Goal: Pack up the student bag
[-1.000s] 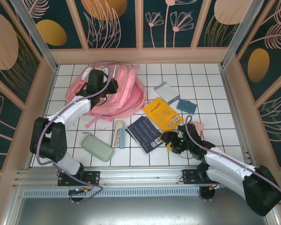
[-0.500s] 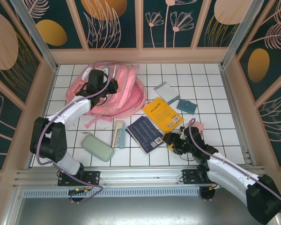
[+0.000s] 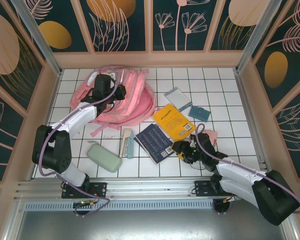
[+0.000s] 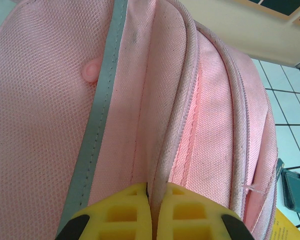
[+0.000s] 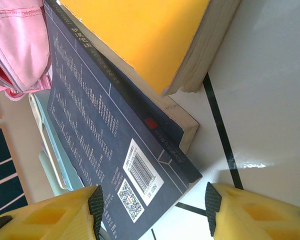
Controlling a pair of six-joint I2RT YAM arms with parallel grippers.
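White tiled surface carries the student bag at its far left, partly hidden under the left arm, whose left fingers clamp shut on a piped seam. Two books lie nearby, touching: a yellow book and a dark blue book, the right fingers spread wide around the latter's corner

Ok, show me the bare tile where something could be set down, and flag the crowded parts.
Most room: the back right tiles, between the grey notebook, teal pouch and right wall. A smaller patch lies at the front, between the green case and dark blue book. Crowded: the centre, where the yellow book overlaps it beside the student bag.
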